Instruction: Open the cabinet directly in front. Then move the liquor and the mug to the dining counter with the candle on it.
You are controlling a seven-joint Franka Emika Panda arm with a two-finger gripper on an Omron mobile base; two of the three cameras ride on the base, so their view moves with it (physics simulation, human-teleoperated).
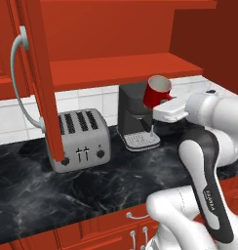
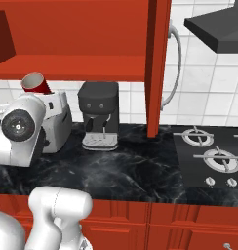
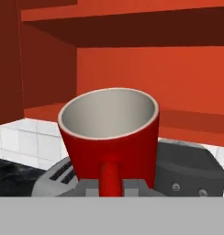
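Note:
The red cabinet (image 1: 116, 68) stands open. Its door (image 1: 43, 78) with the curved silver handle (image 1: 16, 83) swings out on the left, and the other door (image 2: 157, 63) hangs open in the right base view. My gripper (image 3: 110, 186) is shut on the handle of the glossy red mug (image 3: 109, 133). It holds the mug (image 1: 157, 90) tilted in the air just below and in front of the red shelf, with the toaster and the coffee machine (image 1: 135, 114) behind it. The mug (image 2: 37, 83) has a pale, empty inside. The liquor, the dining counter and the candle are out of view.
A silver toaster (image 1: 82, 139) and the dark coffee machine (image 2: 99, 114) stand on the black marble wall counter (image 1: 52, 190). A gas hob (image 2: 213, 156) lies to the right under a dark range hood (image 2: 218, 29). Red drawers run below the counter edge.

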